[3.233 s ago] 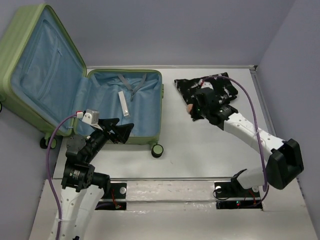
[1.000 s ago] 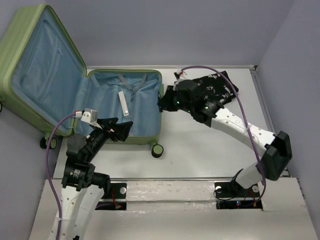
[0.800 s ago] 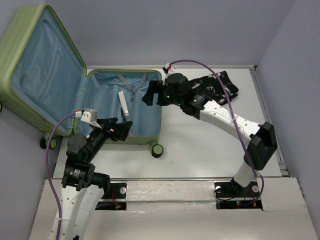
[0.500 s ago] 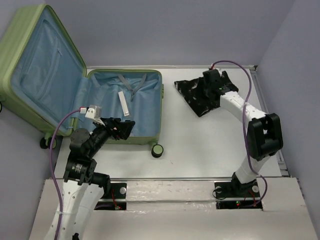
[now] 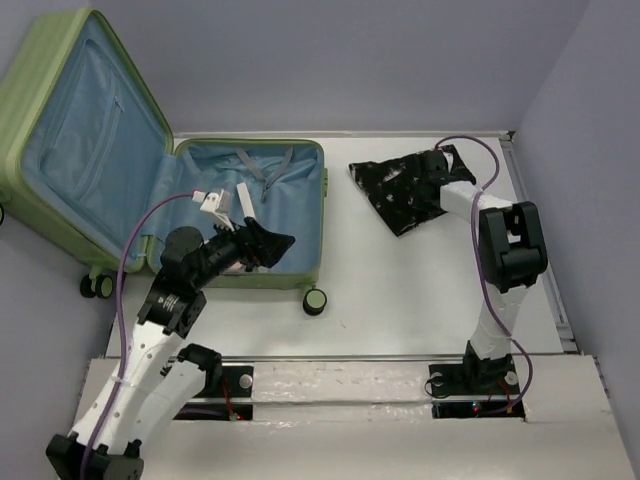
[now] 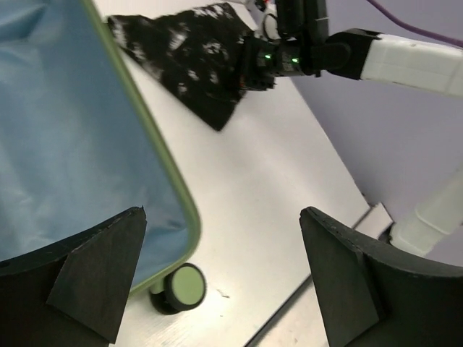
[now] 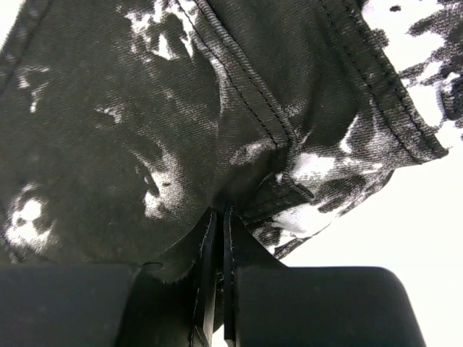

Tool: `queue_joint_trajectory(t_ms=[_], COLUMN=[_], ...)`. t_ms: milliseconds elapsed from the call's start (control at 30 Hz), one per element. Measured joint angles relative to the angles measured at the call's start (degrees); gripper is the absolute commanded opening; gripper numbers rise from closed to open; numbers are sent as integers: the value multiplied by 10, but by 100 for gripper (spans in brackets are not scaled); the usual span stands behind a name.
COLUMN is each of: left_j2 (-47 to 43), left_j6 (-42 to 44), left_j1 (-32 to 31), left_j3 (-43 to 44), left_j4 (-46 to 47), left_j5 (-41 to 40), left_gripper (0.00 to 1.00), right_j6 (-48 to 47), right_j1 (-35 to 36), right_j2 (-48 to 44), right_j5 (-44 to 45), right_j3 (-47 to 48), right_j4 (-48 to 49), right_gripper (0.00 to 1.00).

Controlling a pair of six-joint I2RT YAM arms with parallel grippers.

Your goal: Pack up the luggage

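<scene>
At the far-left corner of the desk: the luggage (image 5: 250,215) lies open, its light-green base shell flat on the desk (image 5: 400,300) and its blue lining facing up.
Lid: the lid (image 5: 80,130) stands tilted back past the left edge of the desk, its lined inside facing the camera.
Inside the base: a white strap (image 5: 246,208) and grey straps lie on the lining; no clothing shows in it.
Wheel: one black wheel (image 5: 315,300) with a green hub sits at the near right corner of the base shell, on the desk.
Garment: a black garment (image 5: 400,190) with white patches lies folded toward the far-right corner of the desk, with bare desk between it and the luggage.
Left gripper: the left gripper (image 5: 272,246) hovers over the near right part of the base shell, with its fingers spread wide and nothing between them; its wrist view shows the green rim, the wheel and bare desk in the gap.
Right gripper: the right gripper (image 7: 219,217) is down on the garment's right end, toward the right edge of the desk, its fingers pressed together on a fold of the cloth.
</scene>
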Motion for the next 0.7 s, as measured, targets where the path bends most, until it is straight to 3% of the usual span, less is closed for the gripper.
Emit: queue_joint_trajectory(t_ms=[200, 333, 533, 700], left_j2=[129, 260, 435, 543], left_j6=[-19, -30, -55, -80], left_j1=[-182, -264, -315, -344], left_j3=[87, 160, 237, 296], left_j4=[21, 23, 20, 5], left_j5=[-96, -168, -240, -293], left_gripper=[99, 99, 99, 99], right_j6=[63, 114, 177, 200], right_j1=[1, 32, 65, 65], right_j2=[-117, -217, -367, -475], right_j5=[-58, -75, -110, -115], right_j3=[-180, -309, -447, -502], right_j4=[93, 129, 123, 83], right_gripper=[7, 7, 7, 7])
